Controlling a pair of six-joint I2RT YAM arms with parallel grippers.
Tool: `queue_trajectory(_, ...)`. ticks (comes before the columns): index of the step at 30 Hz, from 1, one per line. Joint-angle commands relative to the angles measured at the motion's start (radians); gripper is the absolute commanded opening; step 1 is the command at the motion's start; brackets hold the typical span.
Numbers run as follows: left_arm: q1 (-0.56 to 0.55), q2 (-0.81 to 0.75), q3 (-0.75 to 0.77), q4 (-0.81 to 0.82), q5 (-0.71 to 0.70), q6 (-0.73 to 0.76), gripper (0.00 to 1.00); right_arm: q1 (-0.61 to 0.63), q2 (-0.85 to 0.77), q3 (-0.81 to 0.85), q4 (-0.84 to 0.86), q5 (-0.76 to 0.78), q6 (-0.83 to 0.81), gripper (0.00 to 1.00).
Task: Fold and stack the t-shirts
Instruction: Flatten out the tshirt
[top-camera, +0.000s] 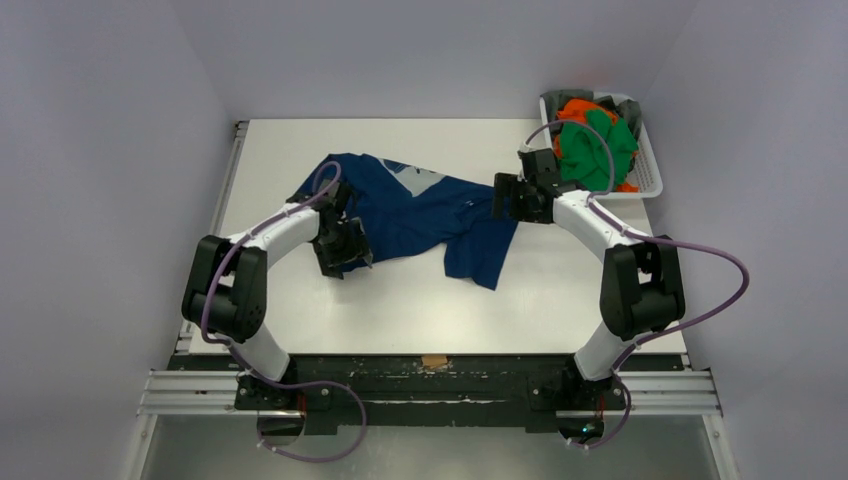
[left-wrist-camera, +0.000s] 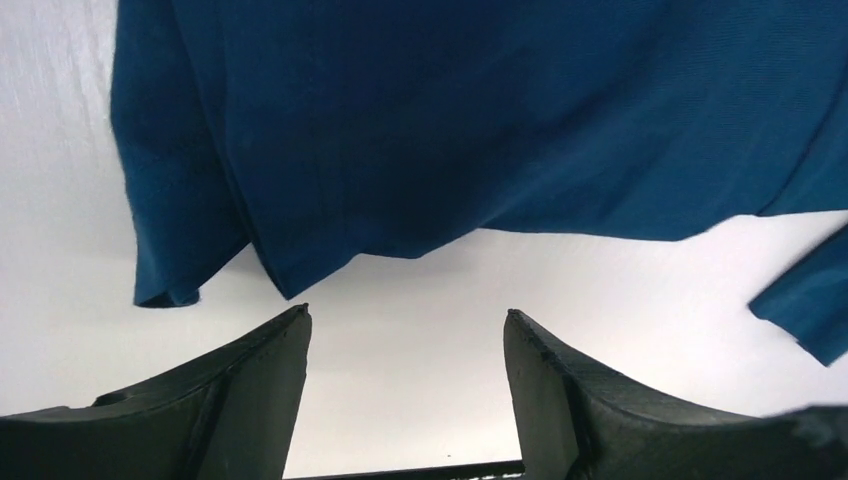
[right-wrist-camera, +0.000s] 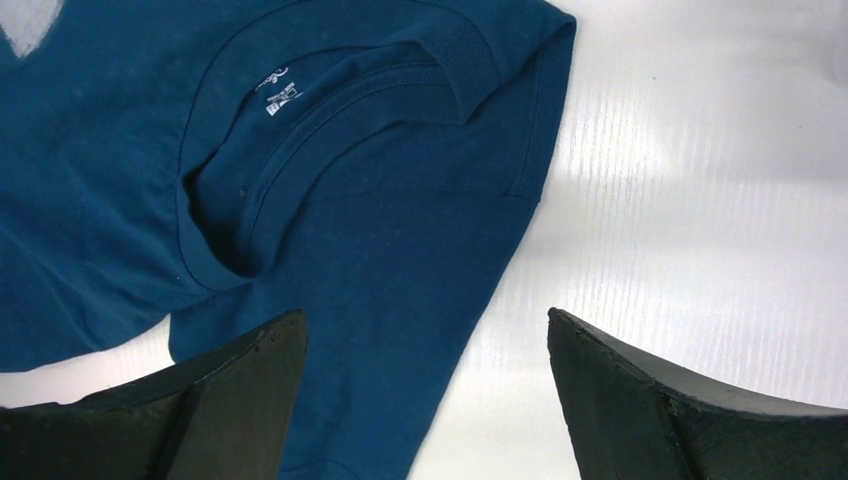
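Note:
A dark blue t-shirt (top-camera: 420, 215) lies crumpled across the middle of the white table (top-camera: 400, 300). My left gripper (top-camera: 345, 250) is open and empty at the shirt's near left edge; in the left wrist view the blue cloth (left-wrist-camera: 480, 120) hangs just beyond the fingertips (left-wrist-camera: 290, 330) over bare table. My right gripper (top-camera: 505, 198) is open and empty at the shirt's right end. In the right wrist view the collar with its label (right-wrist-camera: 290, 100) and a sleeve (right-wrist-camera: 400, 330) lie between and beyond the open fingers (right-wrist-camera: 280, 345).
A white basket (top-camera: 645, 165) at the back right corner holds green (top-camera: 595, 140) and orange (top-camera: 575, 108) garments. The table's near edge meets a black rail (top-camera: 430, 370) with the arm bases.

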Motion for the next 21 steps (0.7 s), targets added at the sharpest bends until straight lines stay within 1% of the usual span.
queue_trajectory(1,-0.006,-0.023,-0.044,0.017,-0.059,-0.078,0.67,0.002,-0.023,0.007,0.009,-0.013,-0.027,0.87)
queue_trajectory(4,-0.006,-0.024,-0.063,0.012,-0.099,-0.082,0.67,0.002,-0.026,0.007,0.012,-0.003,-0.034,0.87)
queue_trajectory(9,-0.006,0.020,-0.061,0.070,-0.105,-0.087,0.63,0.001,-0.034,0.002,0.024,-0.007,-0.036,0.86)
queue_trajectory(11,-0.005,0.032,-0.061,0.118,-0.105,-0.087,0.62,0.001,-0.041,-0.006,0.032,-0.005,-0.038,0.86)
queue_trajectory(12,-0.005,0.043,-0.054,0.124,-0.130,-0.098,0.61,0.002,-0.043,-0.009,0.034,-0.004,-0.038,0.86)
queue_trajectory(14,-0.006,0.068,-0.039,0.119,-0.141,-0.117,0.59,0.002,-0.047,-0.011,0.036,-0.001,-0.037,0.86)
queue_trajectory(16,-0.006,0.089,-0.033,0.118,-0.137,-0.123,0.54,0.002,-0.050,-0.016,0.040,-0.002,-0.038,0.86)
queue_trajectory(21,-0.006,0.123,-0.024,0.120,-0.148,-0.163,0.52,0.002,-0.050,-0.017,0.047,-0.014,-0.039,0.86)
